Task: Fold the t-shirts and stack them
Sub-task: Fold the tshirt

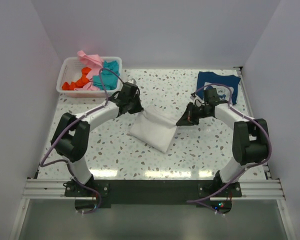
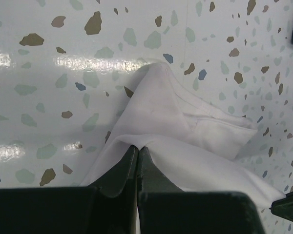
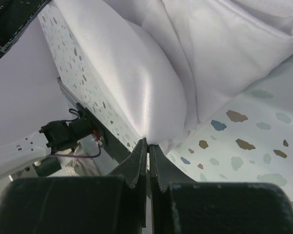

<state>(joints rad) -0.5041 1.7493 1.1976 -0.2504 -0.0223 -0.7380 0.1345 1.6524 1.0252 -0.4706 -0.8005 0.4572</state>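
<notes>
Pinching opposite corners of the white t-shirt [image 1: 152, 131], left hand [image 2: 137, 155] and right hand [image 3: 148, 146] share the cloth, likely so the fold travels evenly.

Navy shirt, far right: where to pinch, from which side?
Probably its left edge, coming down from the middle of the table. The navy shirt lies flat, so only an edge offers cloth to pinch, and the right arm covers its near side.
</notes>
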